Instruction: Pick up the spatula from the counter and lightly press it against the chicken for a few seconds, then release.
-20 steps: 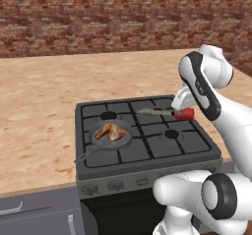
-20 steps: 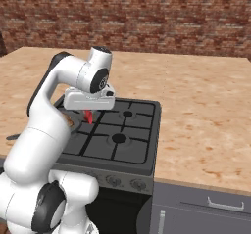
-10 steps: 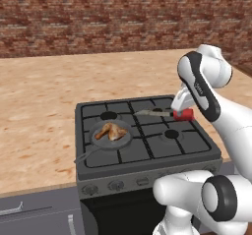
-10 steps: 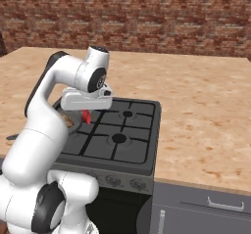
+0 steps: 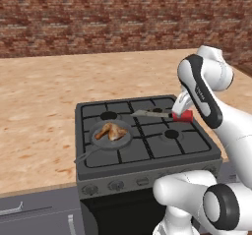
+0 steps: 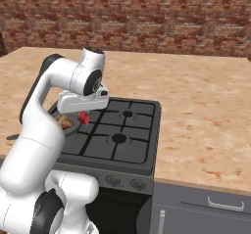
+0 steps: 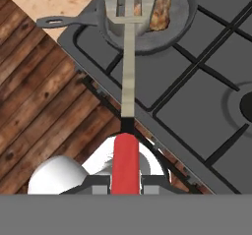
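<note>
Red-brown brick wall (image 5: 98,22) runs along the back, and a big sandy counter (image 5: 39,106) lies in front of it. A black stove (image 5: 147,145) sits in the counter, with dark grates on top.

The claw (image 5: 183,112) hangs over the right side of the stove. It is closed tight on the red handle of the spatula (image 5: 156,114) – one finger on each side, with no gap to see. In the hand view the claw (image 7: 125,185) is at the bottom and the spatula (image 7: 129,81) sticks straight out ahead of it. First comes the red handle, then a long grey neck, then a flat blade with slots.

A round grey pan (image 5: 123,139) sits on the front burner off to the claw's left. The chicken (image 5: 111,131) lies in it – golden brown and lumpy. In the hand view the pan (image 7: 177,25) is far out ahead of the claw, and the blade lies across its rim, next to the chicken (image 7: 160,3). From the left base view the blade is up in the air and stops a bit short of the chicken. I cannot tell if they touch.

In the right base view the claw (image 6: 84,113) hangs under the white arm with the spatula (image 6: 85,116) peeking out red below it. The chicken (image 6: 62,120) is just beyond it, half hidden by the arm.

Brown wood floor (image 7: 29,106) shows beside the stove in the hand view.
</note>
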Available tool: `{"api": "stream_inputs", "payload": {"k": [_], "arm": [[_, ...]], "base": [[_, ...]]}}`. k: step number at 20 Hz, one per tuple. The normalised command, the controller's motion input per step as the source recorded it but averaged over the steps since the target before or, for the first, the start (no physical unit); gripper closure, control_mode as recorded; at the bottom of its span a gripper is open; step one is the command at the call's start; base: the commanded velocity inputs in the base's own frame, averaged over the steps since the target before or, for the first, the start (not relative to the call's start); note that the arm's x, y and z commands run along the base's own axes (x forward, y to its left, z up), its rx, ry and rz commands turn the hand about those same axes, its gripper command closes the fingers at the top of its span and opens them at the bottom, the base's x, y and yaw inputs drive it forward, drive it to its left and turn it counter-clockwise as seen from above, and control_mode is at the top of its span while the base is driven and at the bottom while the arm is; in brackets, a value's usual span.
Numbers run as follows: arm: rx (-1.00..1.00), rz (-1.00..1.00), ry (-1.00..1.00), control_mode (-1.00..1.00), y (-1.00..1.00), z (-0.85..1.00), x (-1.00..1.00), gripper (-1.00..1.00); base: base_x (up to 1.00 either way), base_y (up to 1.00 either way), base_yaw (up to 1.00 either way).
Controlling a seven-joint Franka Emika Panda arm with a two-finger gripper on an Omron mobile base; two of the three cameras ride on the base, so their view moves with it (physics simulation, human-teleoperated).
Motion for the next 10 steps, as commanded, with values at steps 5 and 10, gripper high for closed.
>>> {"api": "stream_inputs", "payload": {"k": [5,10], "arm": [[0.0,0.04,-0.03,-1.0,0.07,0.0,-0.11,1.0],[0.0,0.03,0.0,-1.0,0.0,0.0,-0.13,1.0]], "base": [[0.0,0.0,0.0],[0.0,0.0,0.0]]}}
